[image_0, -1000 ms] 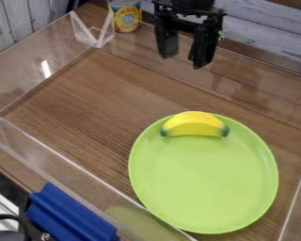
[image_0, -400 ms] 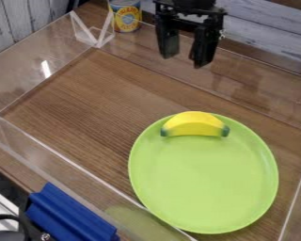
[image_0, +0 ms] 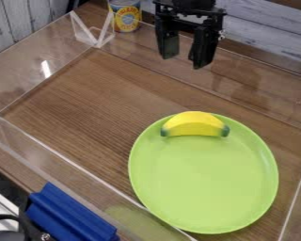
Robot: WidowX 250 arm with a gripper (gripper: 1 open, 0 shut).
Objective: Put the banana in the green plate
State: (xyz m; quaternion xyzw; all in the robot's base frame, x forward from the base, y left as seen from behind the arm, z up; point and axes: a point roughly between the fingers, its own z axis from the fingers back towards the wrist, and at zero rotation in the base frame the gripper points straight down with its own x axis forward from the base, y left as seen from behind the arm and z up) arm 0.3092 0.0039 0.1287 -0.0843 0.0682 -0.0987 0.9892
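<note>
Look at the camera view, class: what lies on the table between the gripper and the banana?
Nothing: between the open gripper and the banana, which rests on the green plate, the camera view shows only bare wooden table.

Looks like a robot lab test cell: wood-grain tabletop (image_0: 102, 104) fenced by clear acrylic walls (image_0: 27, 66), black robot gripper (image_0: 186, 47) hanging at 12 o'clock, toy props only, blue gear (image_0: 65, 221) stashed at 7 o'clock
</note>
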